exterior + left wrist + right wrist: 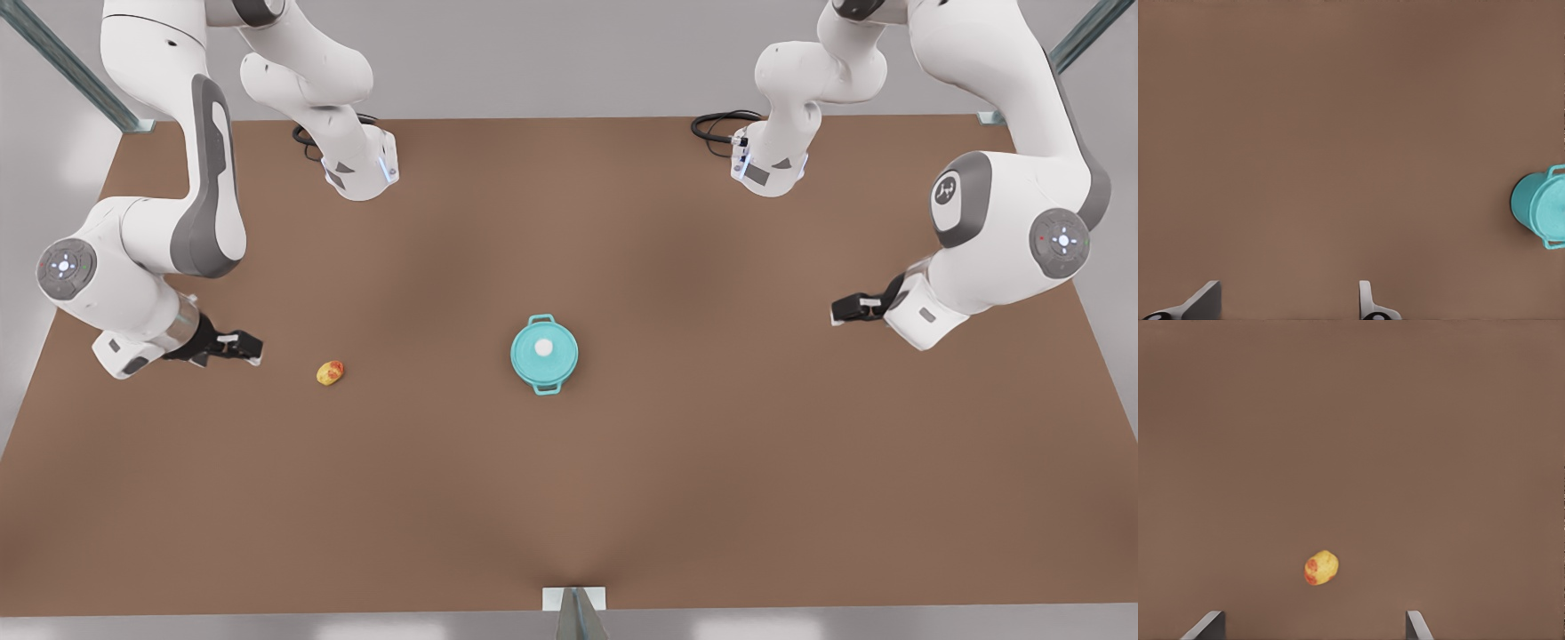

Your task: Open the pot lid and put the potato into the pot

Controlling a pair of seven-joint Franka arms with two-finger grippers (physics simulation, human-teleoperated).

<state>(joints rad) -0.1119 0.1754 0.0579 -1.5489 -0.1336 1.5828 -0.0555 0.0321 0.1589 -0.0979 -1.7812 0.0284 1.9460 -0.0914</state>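
- Pot lid [544, 349] sits closed on the pot [544, 355], white knob at its centre, mid-table; the lid is not yet lifted.
- Potato [330, 372] lies on the brown table [622, 498], just ahead of the right gripper [250, 346] and well apart from the pot.
- Right gripper: fingers [1417, 625] spread apart, holding nothing; it hovers near the potato, which lies ahead of the fingertips and between their lines.
- Left gripper [837, 311]: fingers [1366, 301] apart, empty; the pot lies well ahead of it and off to one side.
- Risk: the knob is small, so an off-centre pinch would probably slip off or drag the whole pot.
- Risk: the potato is rounded and tiny; a closing finger touching one side first could roll it away.
- Risk: a potato brought over before the lid is clear would meet a closed pot.
- Hidden: the pot's inside is covered by the lid. The left wrist view cuts the pot off at the frame edge. Only the fingertips show in both wrist views.
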